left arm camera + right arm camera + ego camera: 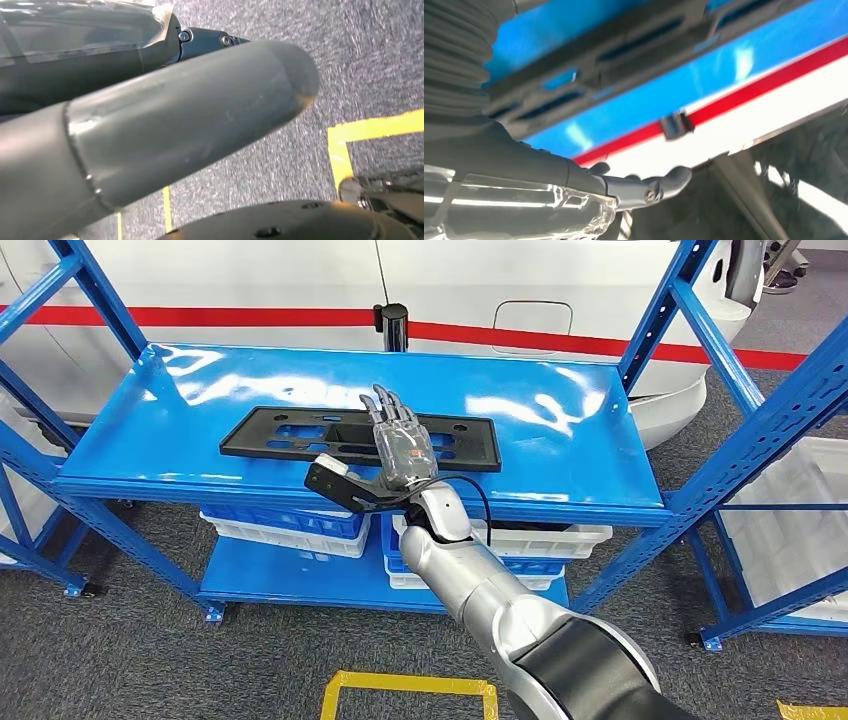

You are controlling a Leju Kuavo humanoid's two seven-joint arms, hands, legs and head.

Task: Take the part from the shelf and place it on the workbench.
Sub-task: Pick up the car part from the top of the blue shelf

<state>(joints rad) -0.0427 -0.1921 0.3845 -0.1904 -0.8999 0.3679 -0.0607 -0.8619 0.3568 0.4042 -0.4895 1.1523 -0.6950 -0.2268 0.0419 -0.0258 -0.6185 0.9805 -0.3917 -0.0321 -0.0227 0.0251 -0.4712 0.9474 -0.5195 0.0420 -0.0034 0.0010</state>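
Step in hand: the reach, nothing grasped yet. Right hand [402, 445] hangs over the shelf [560, 465] with fingers extended and apart, holding nothing, above the middle of the part [270, 433]. The part is a long flat black plate with slots, lying flat at shelf centre, long axis 9-to-3. Whether the fingers touch it, can't tell. Left hand [150, 130] hangs over the floor; its state can't be told. Next: lower, close on the part's near edge, lift level.
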